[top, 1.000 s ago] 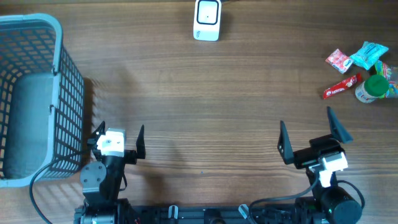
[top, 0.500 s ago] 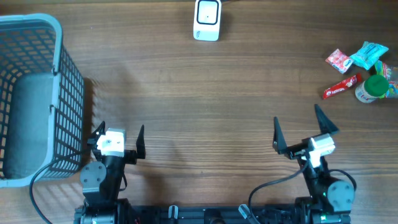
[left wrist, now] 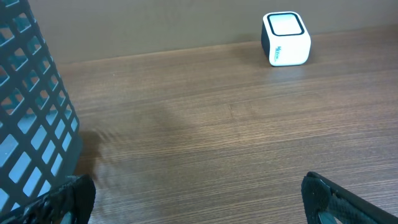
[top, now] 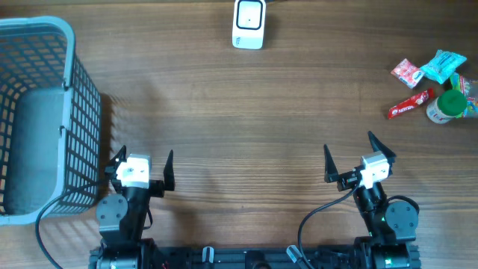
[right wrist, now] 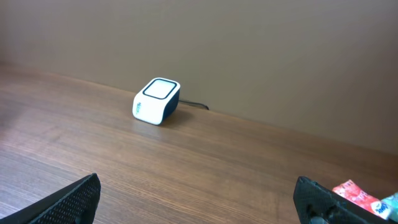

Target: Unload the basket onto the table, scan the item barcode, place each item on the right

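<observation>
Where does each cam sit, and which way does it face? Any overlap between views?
Overhead: above the table, looking straight down; basket left, scanner at the far edge, snacks right; both arms at the near edge, left hand and right hand open.
Left wrist: low, facing the far edge; basket wall left, scanner upper right; its fingertips in the bottom corners.
Right wrist: low, facing the far edge; scanner left of centre, snacks bottom right; its fingertips in the bottom corners.
Shared: all three see the scanner.
</observation>
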`<state>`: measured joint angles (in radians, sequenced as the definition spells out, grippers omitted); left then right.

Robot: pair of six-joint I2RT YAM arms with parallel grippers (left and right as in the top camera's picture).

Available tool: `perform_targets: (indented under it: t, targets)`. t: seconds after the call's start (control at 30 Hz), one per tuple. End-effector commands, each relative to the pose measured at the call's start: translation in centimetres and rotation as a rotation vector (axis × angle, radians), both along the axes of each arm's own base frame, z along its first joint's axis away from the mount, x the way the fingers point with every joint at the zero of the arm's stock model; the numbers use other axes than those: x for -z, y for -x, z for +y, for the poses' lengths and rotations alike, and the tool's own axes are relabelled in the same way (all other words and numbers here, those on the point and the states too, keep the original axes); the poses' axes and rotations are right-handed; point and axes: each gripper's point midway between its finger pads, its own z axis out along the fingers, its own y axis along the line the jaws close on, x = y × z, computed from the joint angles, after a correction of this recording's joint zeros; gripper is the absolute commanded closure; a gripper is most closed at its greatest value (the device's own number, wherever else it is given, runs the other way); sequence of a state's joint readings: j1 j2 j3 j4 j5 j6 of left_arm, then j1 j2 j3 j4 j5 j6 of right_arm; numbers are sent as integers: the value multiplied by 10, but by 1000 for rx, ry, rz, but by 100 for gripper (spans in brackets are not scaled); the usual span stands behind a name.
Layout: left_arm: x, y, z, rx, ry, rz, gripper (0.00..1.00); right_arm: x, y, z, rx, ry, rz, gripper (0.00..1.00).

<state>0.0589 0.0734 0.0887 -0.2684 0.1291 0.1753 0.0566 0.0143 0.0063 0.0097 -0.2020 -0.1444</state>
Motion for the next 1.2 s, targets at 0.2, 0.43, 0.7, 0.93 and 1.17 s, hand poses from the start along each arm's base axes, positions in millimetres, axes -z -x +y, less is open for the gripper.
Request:
perform_targets:
  t: [0.2, 0.43, 0.7, 0.93, 1.17]
  targets:
    - [0, 0, -3, 17, -10, -4, 0, -2, -1, -6, 41, 9, -13, 0]
    - [0, 0, -3, 17, -10, -4, 0, -2, -1, -7, 41, 10, -12, 0]
    - [0, 0, -3, 17, -10, -4, 0, -2, -1, -7, 41, 10, -12, 0]
    - [0, 0, -3, 17, -10, -4, 0, -2, -1, -7, 41, 10, -12, 0]
    - [-3, 0, -2, 11, -13, -20, 0, -2, -1, -7, 41, 10, -12, 0]
